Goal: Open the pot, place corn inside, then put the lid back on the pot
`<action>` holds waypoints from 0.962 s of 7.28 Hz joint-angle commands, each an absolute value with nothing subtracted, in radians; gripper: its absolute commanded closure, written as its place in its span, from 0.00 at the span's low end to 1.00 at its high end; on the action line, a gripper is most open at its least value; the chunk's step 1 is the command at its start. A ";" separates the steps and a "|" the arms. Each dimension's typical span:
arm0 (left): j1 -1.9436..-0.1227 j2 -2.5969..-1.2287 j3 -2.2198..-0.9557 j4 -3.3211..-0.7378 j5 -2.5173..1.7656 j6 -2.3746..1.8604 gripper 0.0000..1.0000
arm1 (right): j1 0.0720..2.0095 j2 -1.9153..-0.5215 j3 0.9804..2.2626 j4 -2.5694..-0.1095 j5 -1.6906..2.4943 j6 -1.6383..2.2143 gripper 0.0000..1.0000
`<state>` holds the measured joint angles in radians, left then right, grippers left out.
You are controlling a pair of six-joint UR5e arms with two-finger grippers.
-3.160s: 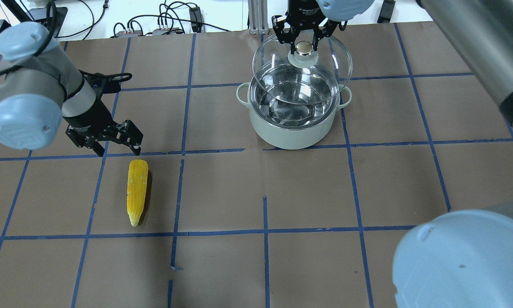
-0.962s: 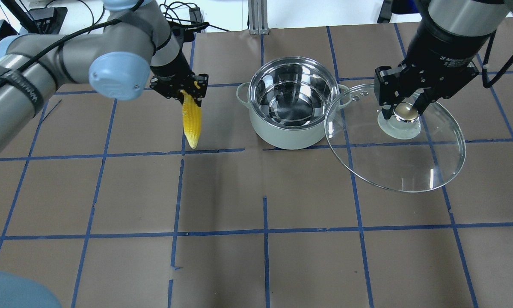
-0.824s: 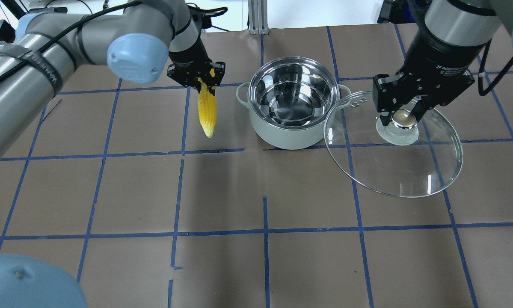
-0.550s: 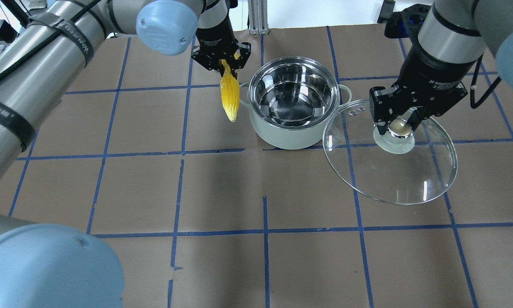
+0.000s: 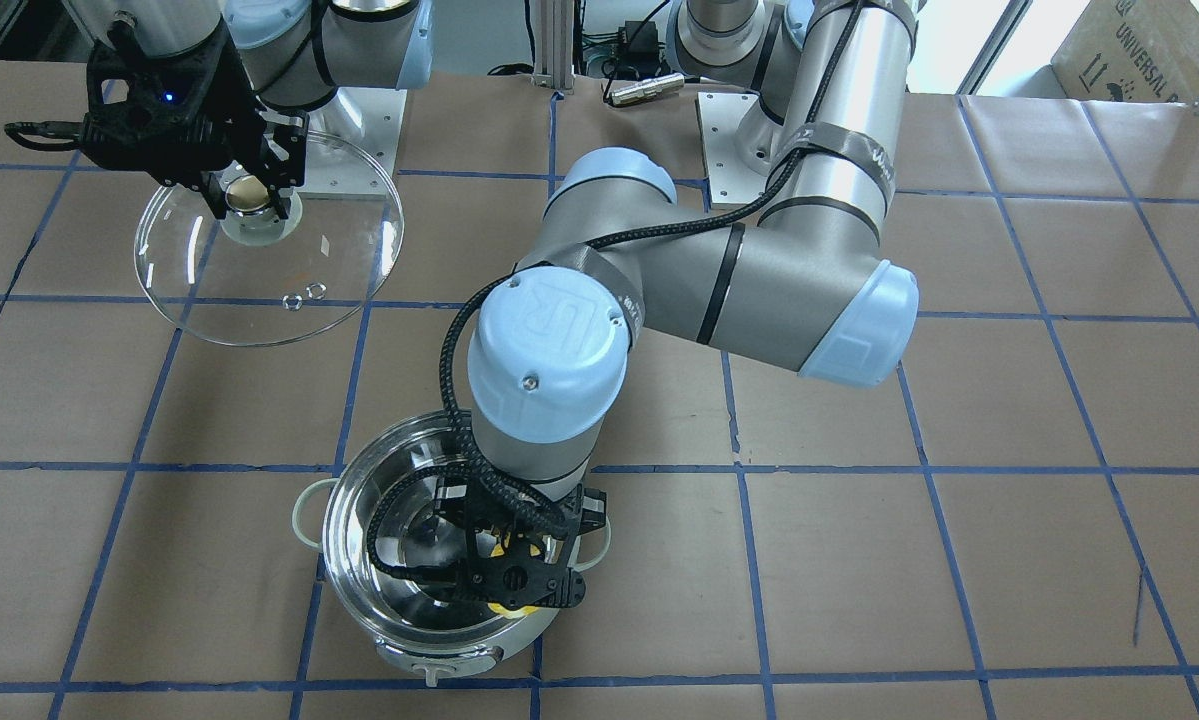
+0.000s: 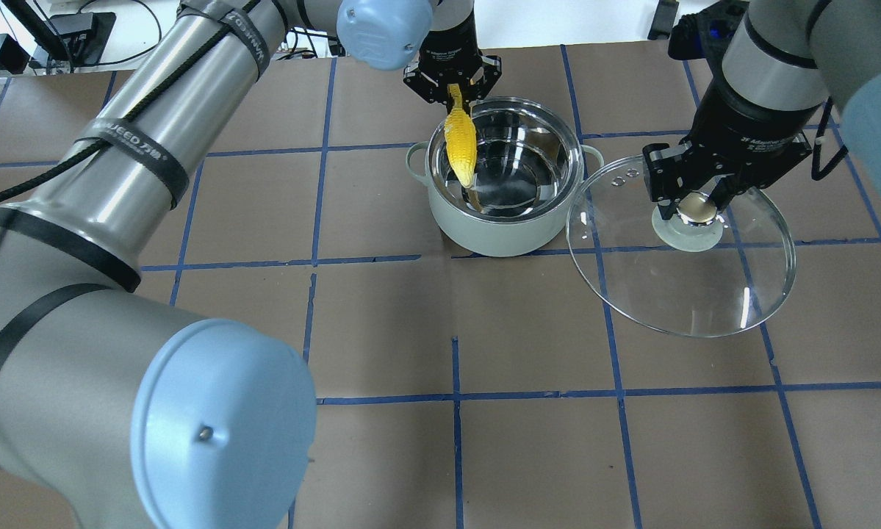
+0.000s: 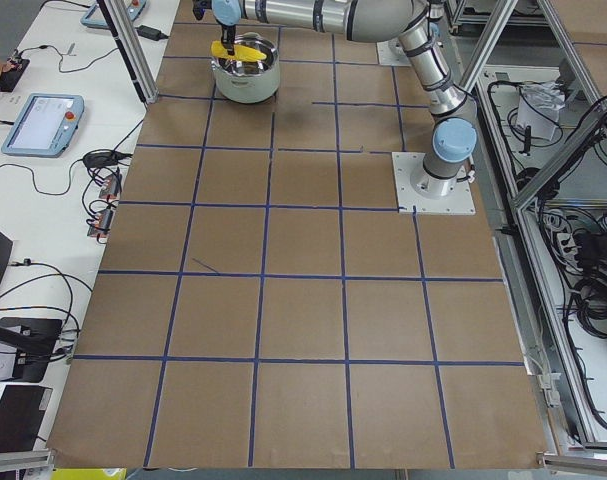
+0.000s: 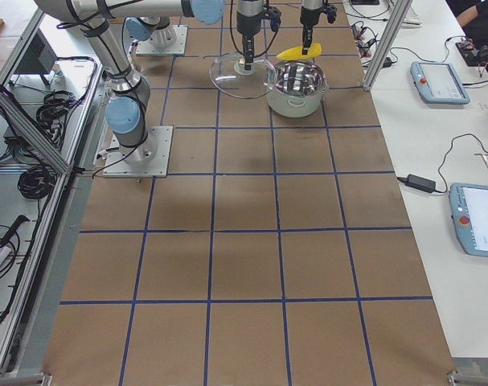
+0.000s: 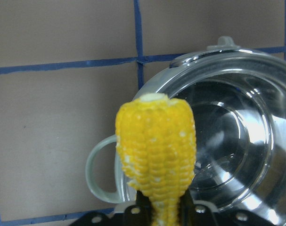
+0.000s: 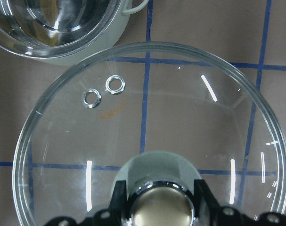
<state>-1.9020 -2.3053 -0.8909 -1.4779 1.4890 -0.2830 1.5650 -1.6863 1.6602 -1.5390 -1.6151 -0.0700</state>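
Observation:
The open steel pot point(image 6: 504, 176) with its pale green body stands at the far middle of the table in the top view, and at the near side, left of the middle, in the front view point(image 5: 414, 570). My left gripper point(image 6: 452, 90) is shut on the yellow corn point(image 6: 461, 150), which hangs tip-down over the pot's left rim; the left wrist view shows the corn point(image 9: 157, 148) above the pot's edge point(image 9: 218, 66). My right gripper point(image 6: 693, 209) is shut on the knob of the glass lid point(image 6: 705, 286), held to the right of the pot, off the table. The lid point(image 10: 147, 127) fills the right wrist view.
The table is covered in brown paper with blue tape grid lines point(image 6: 455, 400). My left arm point(image 6: 153, 154) stretches diagonally across the left half. Cables and an aluminium post point(image 6: 440, 29) lie beyond the far edge.
My left gripper carried the corn from the table's left up and right until it hangs over the pot's left rim. My right gripper moved from over the pot to its right with the lid.

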 commanded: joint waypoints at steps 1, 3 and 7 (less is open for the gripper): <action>-1.919 -2.353 -0.853 -1.519 1.488 -0.305 0.94 | 1.566 -1.693 1.664 -1.552 -1.621 -0.071 0.83; -1.934 -2.394 -0.845 -1.497 1.502 -0.310 0.57 | 1.566 -1.701 1.664 -1.555 -1.621 -0.071 0.83; -1.934 -2.367 -0.845 -1.500 1.493 -0.304 0.05 | 1.566 -1.700 1.664 -1.554 -1.623 -0.074 0.83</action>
